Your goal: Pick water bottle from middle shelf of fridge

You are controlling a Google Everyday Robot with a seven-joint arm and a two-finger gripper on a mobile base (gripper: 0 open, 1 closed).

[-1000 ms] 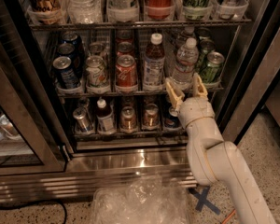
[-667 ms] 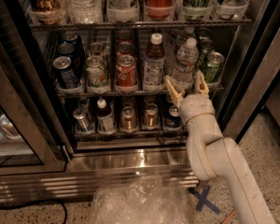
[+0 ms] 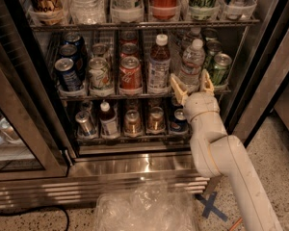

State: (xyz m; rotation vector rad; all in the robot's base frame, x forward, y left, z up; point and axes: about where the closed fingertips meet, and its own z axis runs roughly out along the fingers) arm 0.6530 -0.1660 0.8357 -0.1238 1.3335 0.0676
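Observation:
The fridge (image 3: 135, 165) stands open, steel base grille at the bottom. On its middle shelf (image 3: 111, 96) the water bottle (image 3: 191, 61), clear with a white cap, stands in the lane second from the right, with another clear bottle behind it. To its left is a white-capped bottle of brown drink (image 3: 159, 64). My gripper (image 3: 192, 84) is open, right in front of the water bottle's lower half, one tan finger on each side of it. The fingers are not closed on the bottle.
Blue cans (image 3: 67, 73), white cans (image 3: 99, 73) and red cans (image 3: 130, 72) fill the left lanes; green cans (image 3: 220, 67) stand at the right. Mostly cans sit on the rack above, small cans and bottles below. A crumpled clear plastic bag (image 3: 144, 208) lies on the floor.
The gripper has edged slightly forward toward the water bottle; its fingers stay open.

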